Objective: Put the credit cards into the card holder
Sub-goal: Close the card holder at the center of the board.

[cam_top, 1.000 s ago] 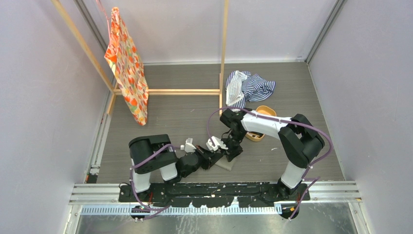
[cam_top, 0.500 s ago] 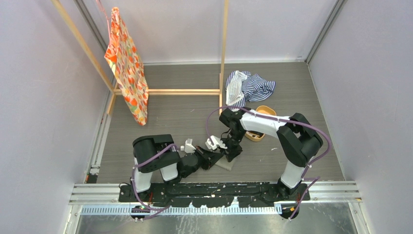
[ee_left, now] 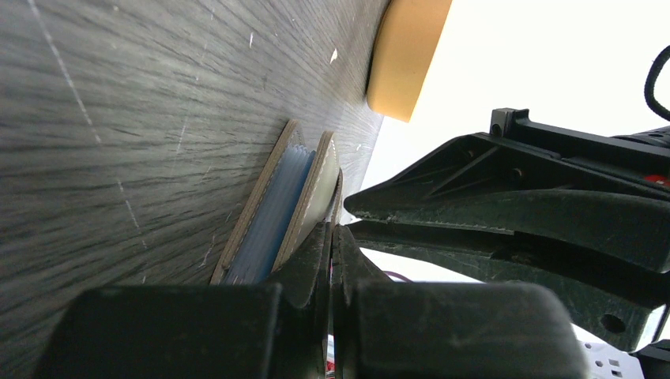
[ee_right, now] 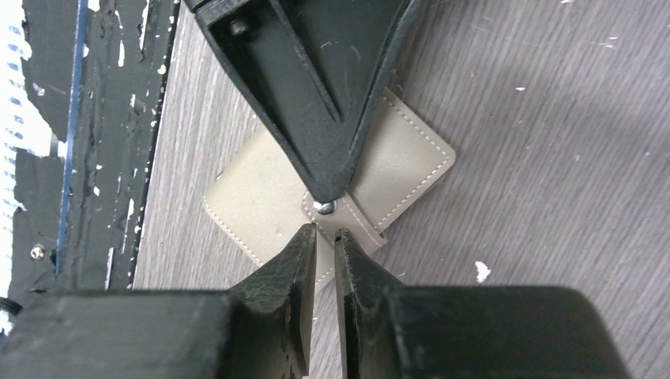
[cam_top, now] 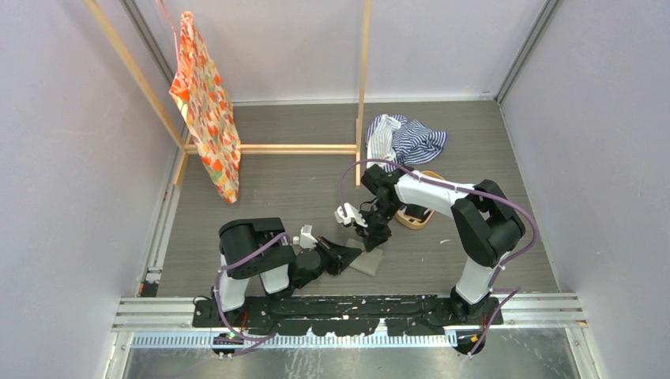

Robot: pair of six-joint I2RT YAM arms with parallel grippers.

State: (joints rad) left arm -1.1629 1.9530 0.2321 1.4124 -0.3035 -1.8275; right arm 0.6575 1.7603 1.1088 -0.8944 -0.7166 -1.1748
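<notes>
left tool [ee_right: 322,193] — fingers were pressed together with no gap. The tip was set against the metal snap [ee_right: 324,208] on the closing tab [ee_right: 362,227]. Whether the tab was pinched could not be told.

right tool [ee_right: 325,241] — fingers were held narrowly apart, and nothing was seen between them. It was poised just above the edge of the tab, tip to tip with the left tool.

card holder [ee_right: 411,158] — grey-taupe with stitched edges. It was laid folded on the bench [ee_right: 553,158], directly beneath both tools.

credit cards [ee_left: 272,213] — pale blue edges were seen sandwiched between the two flaps of the card holder, just ahead of the left tool. Their number could not be counted.

tray [ee_left: 407,55] — orange-tan. It was set on the bench well ahead of the left tool, beyond the card holder.

striped cloth [cam_top: 411,140] — crumpled. It was left on the bench far beyond the right tool, past the tray.

floral cloth [cam_top: 207,110] — it was hung from a wooden frame [cam_top: 363,79], far ahead and to the left of the left tool.
</notes>
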